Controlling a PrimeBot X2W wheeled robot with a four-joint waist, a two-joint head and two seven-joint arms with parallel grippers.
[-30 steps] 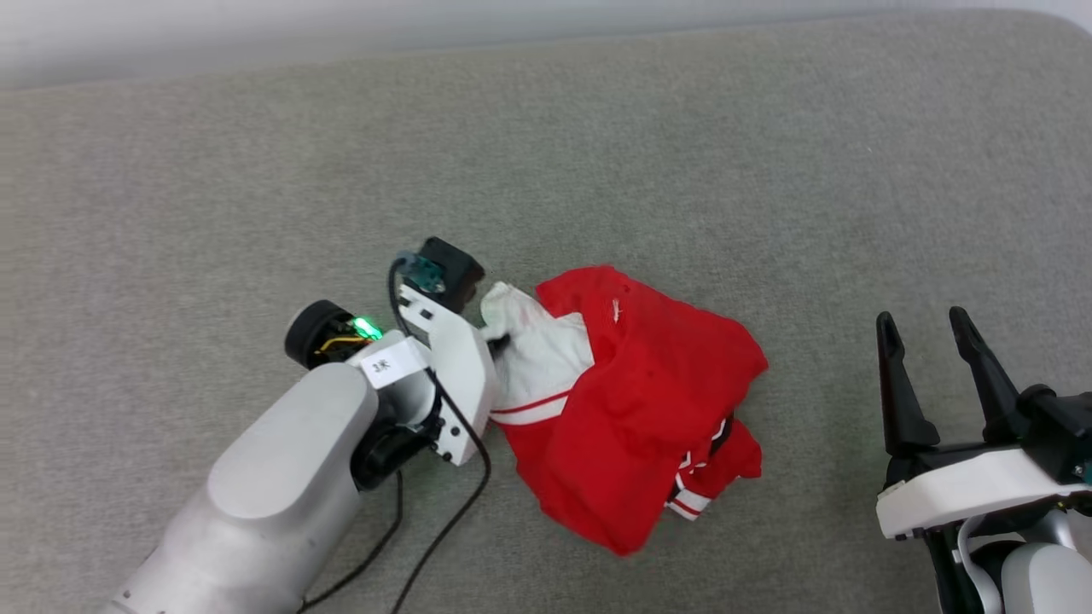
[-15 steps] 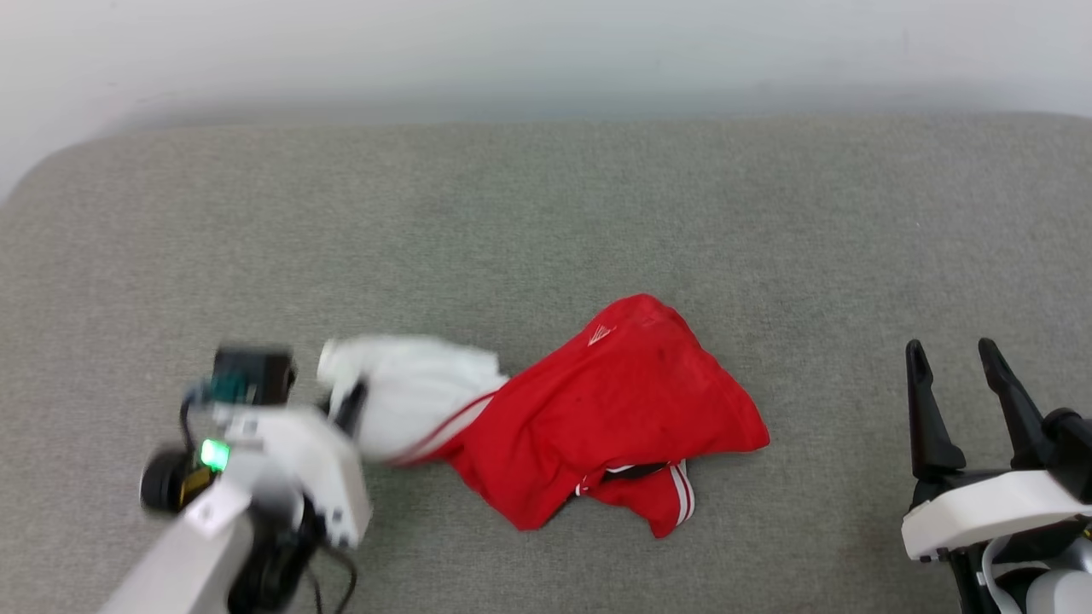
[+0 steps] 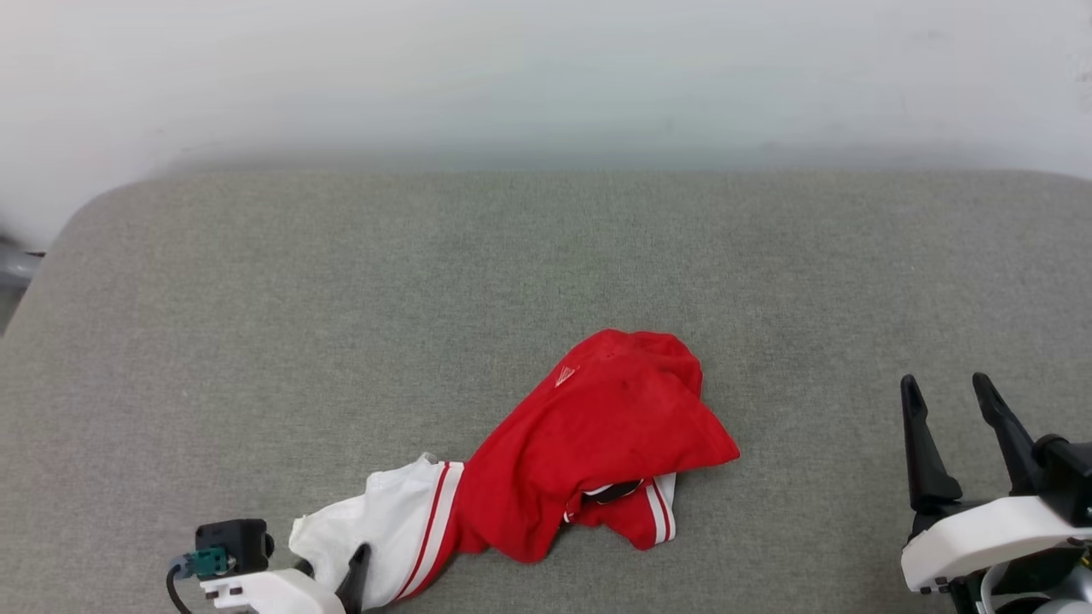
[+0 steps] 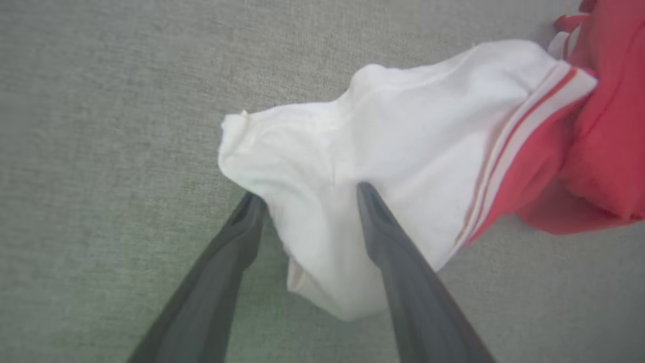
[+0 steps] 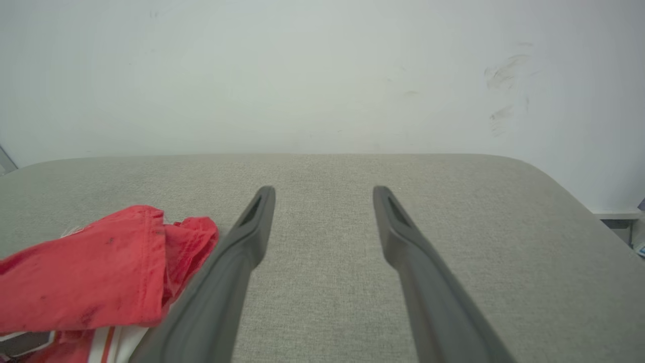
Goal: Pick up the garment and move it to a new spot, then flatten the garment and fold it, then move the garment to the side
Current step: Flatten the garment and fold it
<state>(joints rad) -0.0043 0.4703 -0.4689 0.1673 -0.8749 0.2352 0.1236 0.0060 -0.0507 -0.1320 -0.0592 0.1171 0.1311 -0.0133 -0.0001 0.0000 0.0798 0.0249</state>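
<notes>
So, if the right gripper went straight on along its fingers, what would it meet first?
Probably nothing soon: ahead of the right gripper lies bare grey cushion, then the white wall. The garment sits left of that line; depth is unclear.

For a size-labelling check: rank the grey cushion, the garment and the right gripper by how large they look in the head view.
1. grey cushion
2. garment
3. right gripper, nearer the camera and cut off by the frame edge
</notes>
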